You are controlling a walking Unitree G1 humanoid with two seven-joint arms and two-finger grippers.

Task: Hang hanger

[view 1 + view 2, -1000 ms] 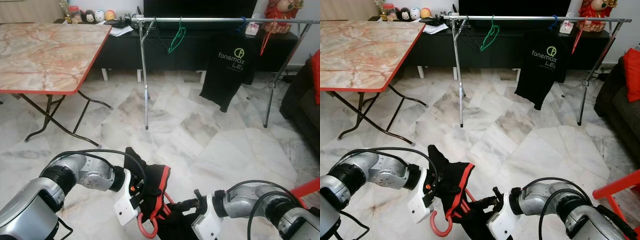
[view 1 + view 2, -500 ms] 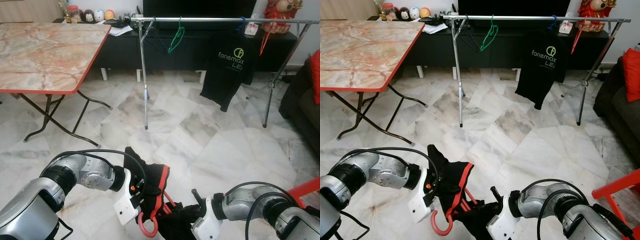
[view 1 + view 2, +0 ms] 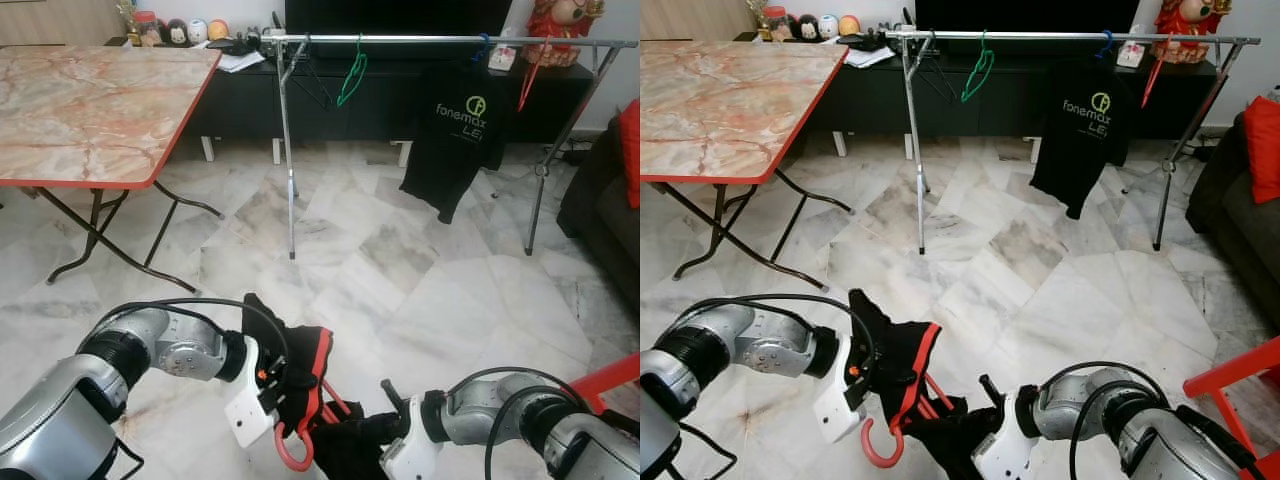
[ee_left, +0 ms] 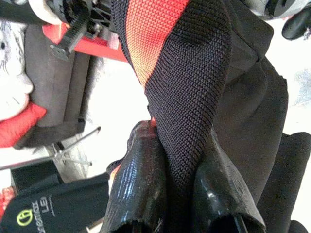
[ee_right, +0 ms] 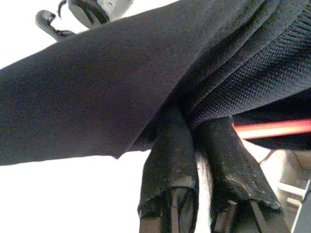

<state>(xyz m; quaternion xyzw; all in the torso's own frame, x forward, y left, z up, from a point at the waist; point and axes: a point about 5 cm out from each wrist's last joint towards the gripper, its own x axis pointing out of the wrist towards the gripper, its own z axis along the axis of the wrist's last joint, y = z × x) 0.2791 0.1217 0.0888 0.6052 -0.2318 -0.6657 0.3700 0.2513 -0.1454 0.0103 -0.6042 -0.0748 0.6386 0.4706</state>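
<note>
Red hanger carries a black-and-red garment; left gripper pinches the garment's collar, right gripper pinches its lower black fabric, low above the marble floor.

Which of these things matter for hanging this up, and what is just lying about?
For the job:
- red hanger with the black garment, pinched by both claws: left claw, right claw
- clothes rail

Lying about:
- marble table
- black T-shirt and green hanger on the rail
- figurines on the cabinet
</note>
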